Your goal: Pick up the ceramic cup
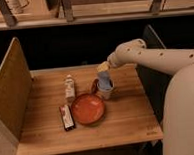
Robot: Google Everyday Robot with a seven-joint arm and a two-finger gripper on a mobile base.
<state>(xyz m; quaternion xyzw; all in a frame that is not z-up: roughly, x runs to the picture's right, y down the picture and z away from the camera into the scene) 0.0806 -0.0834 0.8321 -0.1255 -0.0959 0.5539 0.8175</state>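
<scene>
step: grab ceramic cup [105, 89] | cup right under gripper [104, 67] | open or closed: cannot tell | go straight down, squeeze softly, lift slow, stay off red bowl [87, 109] close by

Wooden table [124, 121] — bowl [87, 109], ceramic cup [106, 91], bottle [69, 87], packet [67, 117] — gripper [104, 72] at the cup.

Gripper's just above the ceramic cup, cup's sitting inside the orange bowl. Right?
Not inside: the camera view shows the ceramic cup standing on the table behind the orange bowl. The gripper is just above the cup, as you said.
</scene>
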